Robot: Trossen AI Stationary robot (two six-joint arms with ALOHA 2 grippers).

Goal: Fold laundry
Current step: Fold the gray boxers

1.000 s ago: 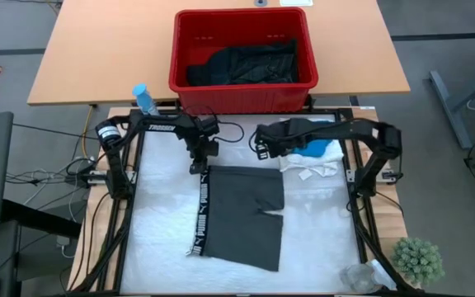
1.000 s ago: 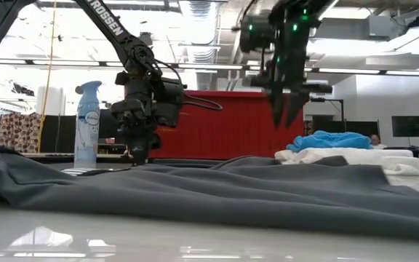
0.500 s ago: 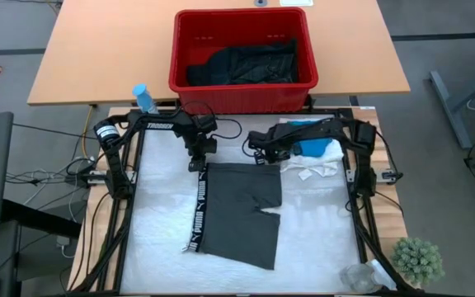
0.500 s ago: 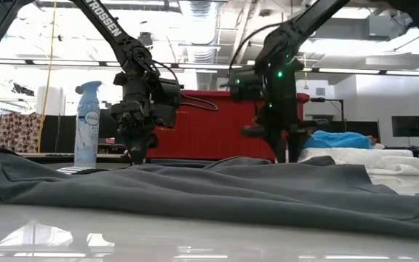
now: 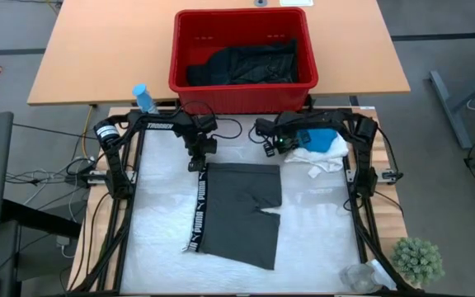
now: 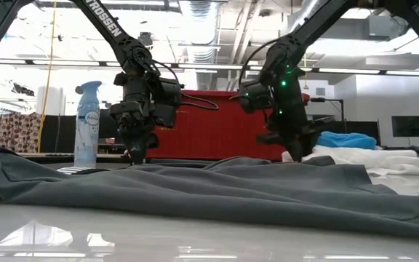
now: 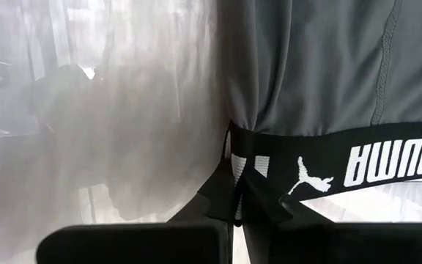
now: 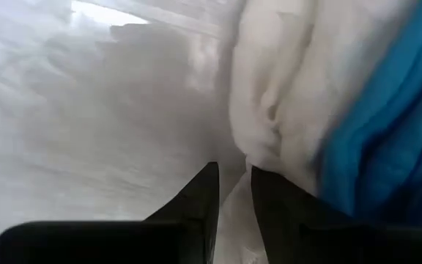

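Count: 1 dark grey garment point(image 5: 239, 213), 1 white garment point(image 5: 318, 159), 1 teal garment point(image 5: 318, 138), 1 red basket point(image 5: 242, 89) with black garments point(image 5: 244, 63), 1 spray bottle point(image 5: 144, 99), 1 plant point(image 5: 419, 259), 2 claws.

Matt grey cloth garment point(image 5: 239, 211), glossy table point(image 6: 122, 236)
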